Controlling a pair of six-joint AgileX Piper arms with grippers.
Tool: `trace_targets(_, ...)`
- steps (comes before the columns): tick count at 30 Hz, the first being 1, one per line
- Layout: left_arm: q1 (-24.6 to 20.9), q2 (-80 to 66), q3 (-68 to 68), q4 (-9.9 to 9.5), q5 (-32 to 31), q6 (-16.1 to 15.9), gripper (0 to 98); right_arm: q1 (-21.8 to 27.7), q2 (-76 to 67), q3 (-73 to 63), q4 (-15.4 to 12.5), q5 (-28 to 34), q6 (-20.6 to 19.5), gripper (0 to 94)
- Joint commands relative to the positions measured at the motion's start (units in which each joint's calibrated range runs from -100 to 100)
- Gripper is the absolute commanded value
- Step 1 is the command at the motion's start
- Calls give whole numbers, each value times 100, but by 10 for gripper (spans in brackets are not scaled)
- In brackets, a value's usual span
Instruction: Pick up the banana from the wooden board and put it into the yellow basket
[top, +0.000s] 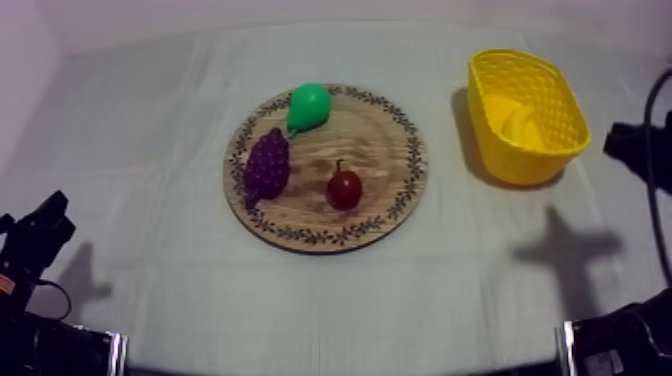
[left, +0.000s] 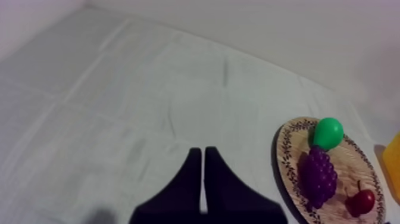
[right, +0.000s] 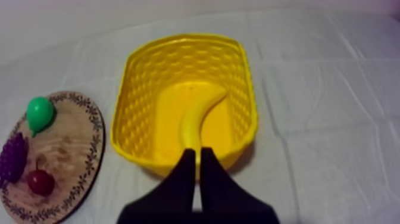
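The curved yellow toy banana (right: 199, 116) lies inside the yellow lattice basket (right: 140, 89), so I judge the task done; my right gripper (right: 197, 152) and left gripper (left: 202, 152) are closed, empty.

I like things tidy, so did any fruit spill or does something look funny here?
Nothing stands out. The banana lies inside the yellow basket, which stands upright. The pear, the grapes and the small red fruit all sit on the wooden board, and nothing looks spilled or broken.

no readable text, labels, numbers or signs, neither on wooden board (top: 388, 150) nor yellow basket (top: 516, 160)
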Motion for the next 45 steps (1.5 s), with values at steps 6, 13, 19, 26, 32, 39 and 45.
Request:
trace_targets(6, -1, -3, 3, -1, -2, -1, 1, 214, -1512, 1556, -1051, -527, 1170, 3)
trace_targets(13, -1, -3, 3, -1, -2, -1, 1, 376, -2266, 2079, -1634, -396, 1759, 3)
trace_targets(19, -1, -3, 3, -1, -2, 0, 1, 438, -2721, 2105, -1774, 64, 1769, 3)
trace_targets(26, -1, -3, 3, -1, -2, -1, 1, 452, -2976, 2035, -1770, 459, 1558, 3)
trace_targets(32, -1, -3, 3, -1, -2, 1, 1, 452, -2998, 2094, -1735, 324, 1765, 3)
trace_targets(39, -1, -3, 3, -1, -2, 0, 1, 445, -3001, 2142, -1721, 129, 2183, 3)
trace_targets(45, -1, -3, 3, -1, -2, -1, 1, 444, -3001, 2146, -1720, 114, 2193, 3)
